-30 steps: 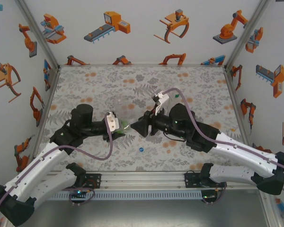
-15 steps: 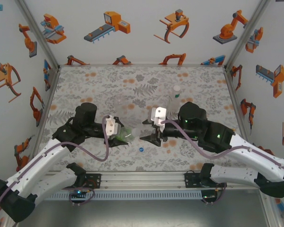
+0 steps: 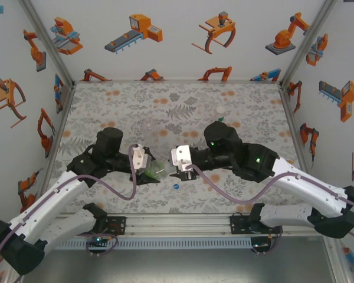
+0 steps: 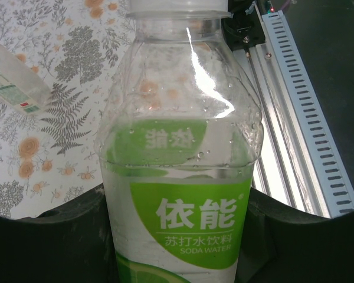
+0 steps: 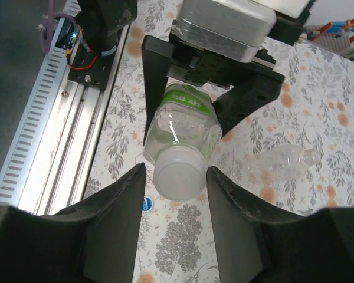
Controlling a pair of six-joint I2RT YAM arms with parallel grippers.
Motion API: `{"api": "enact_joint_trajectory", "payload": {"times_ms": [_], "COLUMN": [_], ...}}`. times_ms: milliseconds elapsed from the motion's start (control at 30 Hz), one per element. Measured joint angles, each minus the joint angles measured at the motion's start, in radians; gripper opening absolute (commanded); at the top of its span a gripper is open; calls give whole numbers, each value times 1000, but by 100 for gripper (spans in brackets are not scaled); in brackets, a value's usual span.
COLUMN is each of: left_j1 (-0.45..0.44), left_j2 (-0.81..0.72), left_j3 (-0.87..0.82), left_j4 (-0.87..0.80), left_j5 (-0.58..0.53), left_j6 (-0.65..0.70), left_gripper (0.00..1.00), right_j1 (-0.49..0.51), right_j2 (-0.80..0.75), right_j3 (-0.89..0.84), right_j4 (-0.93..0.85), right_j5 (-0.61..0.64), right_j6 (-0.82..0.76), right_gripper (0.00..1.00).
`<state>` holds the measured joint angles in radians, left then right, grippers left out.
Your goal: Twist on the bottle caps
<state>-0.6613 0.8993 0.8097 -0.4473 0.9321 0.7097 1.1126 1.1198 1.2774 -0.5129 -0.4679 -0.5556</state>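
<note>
One bottle (image 5: 182, 131) clamped in left end effector (image 5: 192, 118) | white cap (image 5: 177, 172) between right end effector (image 5: 176, 180) fingers | grip unclear

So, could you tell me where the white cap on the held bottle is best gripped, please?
Pinch the white cap on its round side wall, one finger on each opposite side, coming end-on along the neck. The left gripper holds the bottle by its body, cap end facing the right gripper, leaving that end free.
</note>
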Motion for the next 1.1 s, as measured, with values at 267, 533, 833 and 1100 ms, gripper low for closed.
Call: {"api": "enact_joint_trajectory", "payload": {"times_ms": [267, 533, 833, 1100], "left_j1": [-6, -6, -4, 4], "left_j2": [0, -3, -15, -15], "left_j3": [2, 7, 7, 7], "left_j4": [-13, -14, -16, -14], "left_j5": [5, -19, -80, -146], "left_j6": [3, 5, -3, -23], "left_gripper": [0, 0, 0, 0], "right_j1": [3, 8, 18, 21], "right_j2": [0, -8, -74, -106], "right_j3": [1, -12, -149, -268], "right_j4": [1, 23, 217, 392], "right_j5": [-7, 32, 187, 393], "right_j6": [-18, 10, 320, 883], "right_gripper": [27, 0, 0, 0]}}
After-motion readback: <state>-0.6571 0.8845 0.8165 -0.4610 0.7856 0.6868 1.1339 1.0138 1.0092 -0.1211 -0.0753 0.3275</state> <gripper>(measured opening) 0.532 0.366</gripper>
